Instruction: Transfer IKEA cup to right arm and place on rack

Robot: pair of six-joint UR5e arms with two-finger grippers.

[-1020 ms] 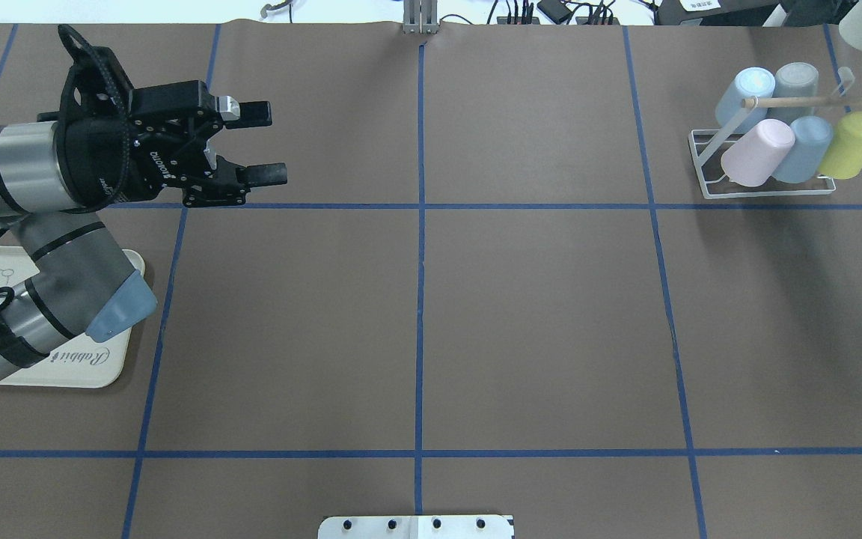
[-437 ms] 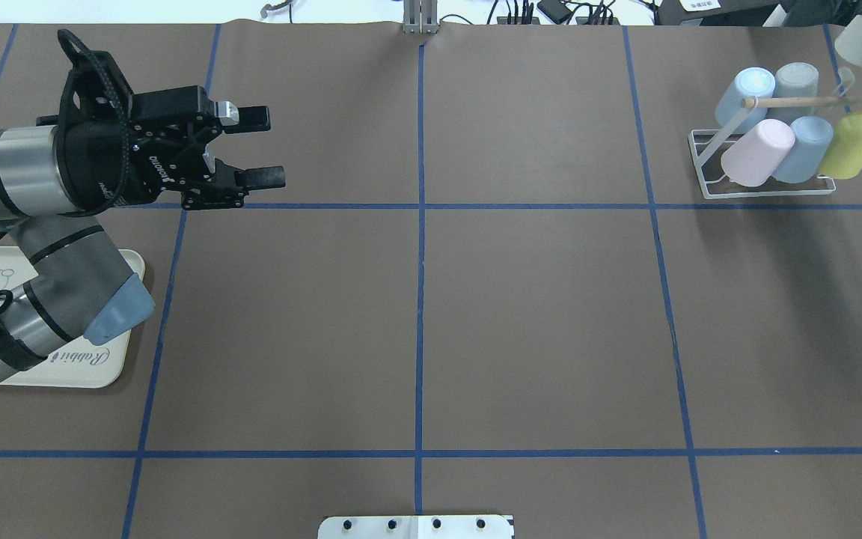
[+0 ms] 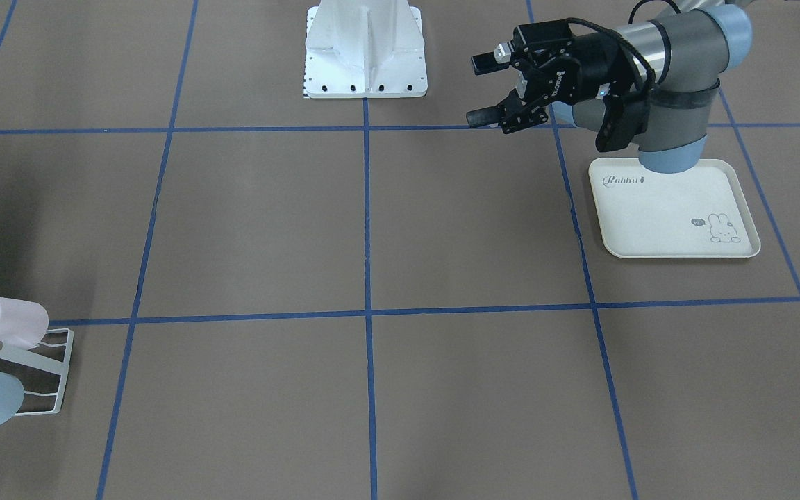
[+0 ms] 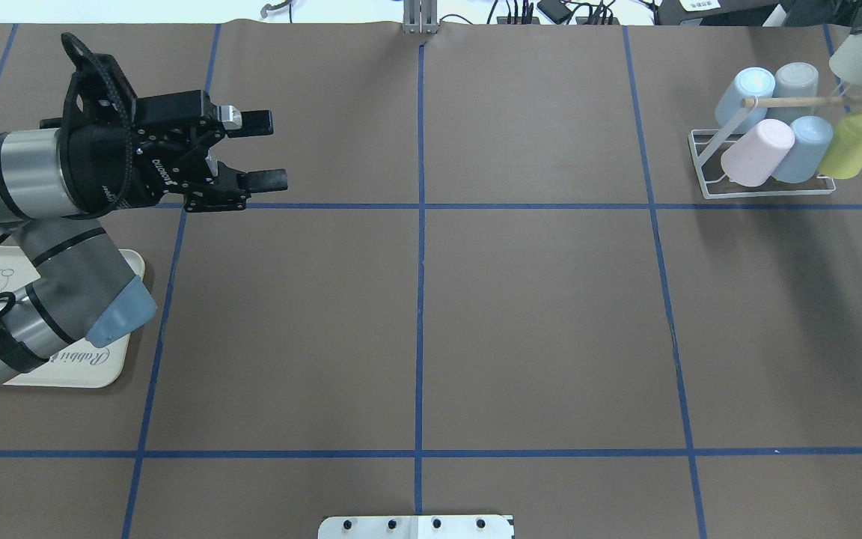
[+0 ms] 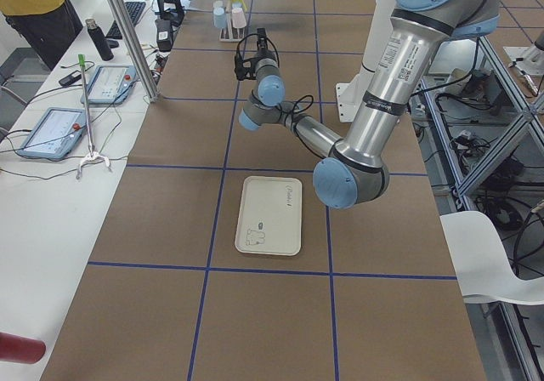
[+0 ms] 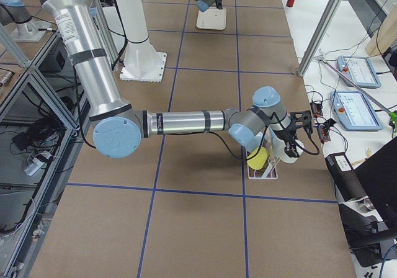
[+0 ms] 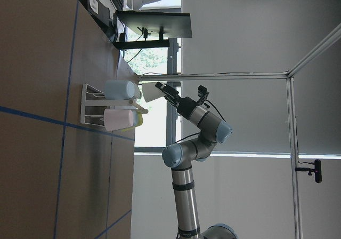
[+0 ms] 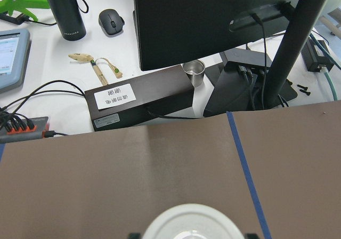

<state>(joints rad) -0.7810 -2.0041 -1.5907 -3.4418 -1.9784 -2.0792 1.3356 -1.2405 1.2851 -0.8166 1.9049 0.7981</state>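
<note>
Right gripper [image 7: 161,89] is clamped on the pale IKEA cup [image 4: 860,58], held just above the rack [image 4: 768,194], at one end of its wooden rod [image 4: 798,99]. Left gripper [image 4: 269,150] has its fingers spread, empty, and sits well away from the rack, near the tray [image 3: 650,222] that reads "Rabbit".

I've got rack [image 4: 764,168] at far R corner of surface [image 4: 536,314], five cups [image 4: 756,153] on it, IKEA cup [image 4: 860,58] in air just beyond rack's R end, tray [image 3: 671,215] at L edge under L arm [image 4: 64,299], L gripper [image 4: 275,150] beyond tray, above surface
</note>
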